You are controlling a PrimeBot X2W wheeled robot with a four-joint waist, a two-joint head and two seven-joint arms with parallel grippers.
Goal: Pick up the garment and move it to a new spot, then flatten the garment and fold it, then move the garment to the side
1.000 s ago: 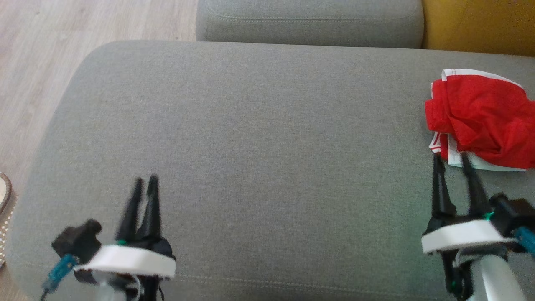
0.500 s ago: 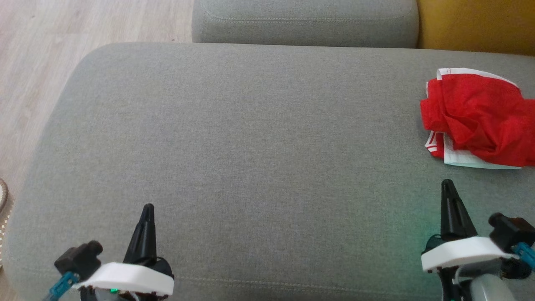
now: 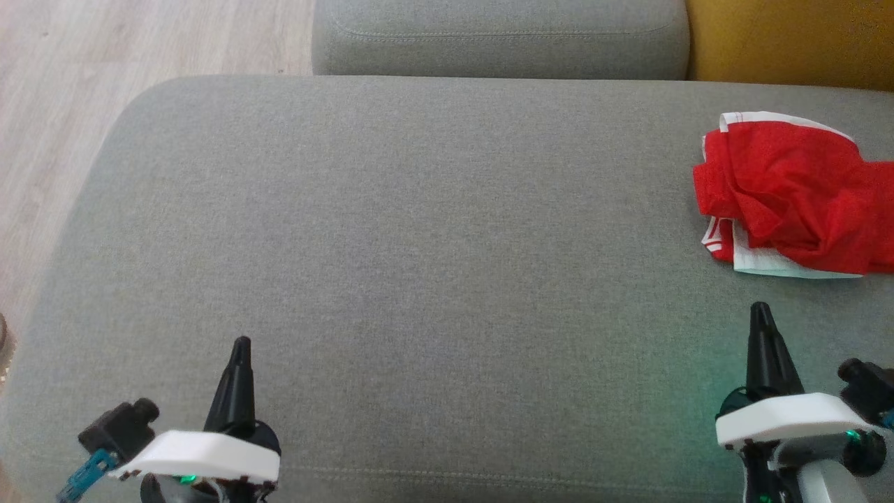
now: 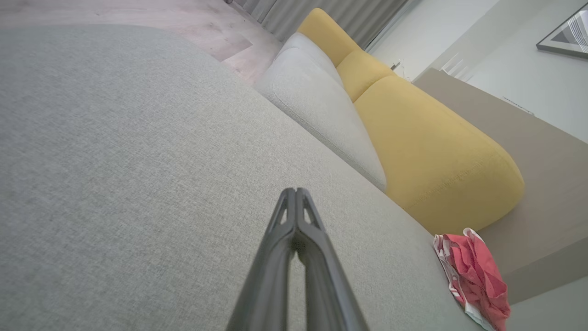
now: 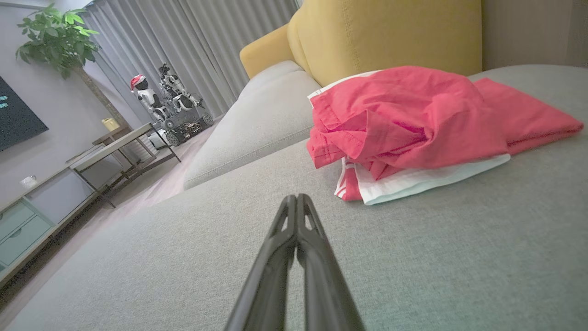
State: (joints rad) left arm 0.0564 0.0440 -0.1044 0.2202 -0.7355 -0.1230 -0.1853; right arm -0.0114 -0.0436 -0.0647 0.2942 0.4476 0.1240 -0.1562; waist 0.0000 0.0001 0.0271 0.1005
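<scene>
Locate the garment at the far right of the sofa seat, close to the yellow cushion. It is a red piece with white trim, loosely bunched and not flat.

**Jaw state.** Both pairs of jaws are pressed together with nothing between them, as both wrist views confirm. Neither pair touches the garment.

**Governing relation.** The garment lies ahead of the right gripper and slightly to its right, with a strip of bare seat between the fingertips and the white near edge. The left gripper is well apart from it, across most of the seat. Judge the right arm the nearer one and assign the reach to it.

**Long axis.** In the head view the garment runs left to right, roughly crosswise to the right fingers, and its right end leaves the picture. In the right wrist view the garment is thick and crumpled at its left end and tapers to a flatter red lobe pointing right. A white layer shows beneath the red along the near edge.

**Approach note.** The jaws would likely have to part before they reach the cloth. A forward approach would meet the long near edge broadside, not an end. Expect the layers to slide apart if only the top fold is pinched.
</scene>
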